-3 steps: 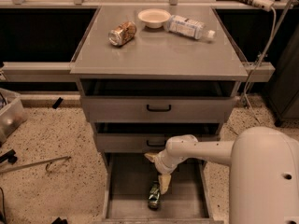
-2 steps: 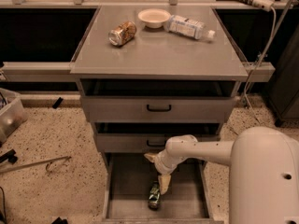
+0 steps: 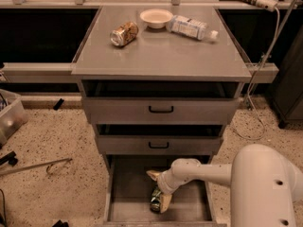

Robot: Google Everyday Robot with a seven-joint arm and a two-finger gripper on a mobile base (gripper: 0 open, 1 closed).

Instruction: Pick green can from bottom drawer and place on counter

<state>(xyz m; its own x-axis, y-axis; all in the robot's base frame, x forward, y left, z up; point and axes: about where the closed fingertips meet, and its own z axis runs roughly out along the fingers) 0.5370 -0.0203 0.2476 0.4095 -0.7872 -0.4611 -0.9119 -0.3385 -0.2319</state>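
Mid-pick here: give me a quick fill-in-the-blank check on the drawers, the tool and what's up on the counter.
1. The bottom drawer is pulled ____.
2. The tool is ____ that drawer, right at the green can.
3. The counter holds ____ things: a tan can, a bowl and a plastic bottle.

Missing words: open; inside; three.
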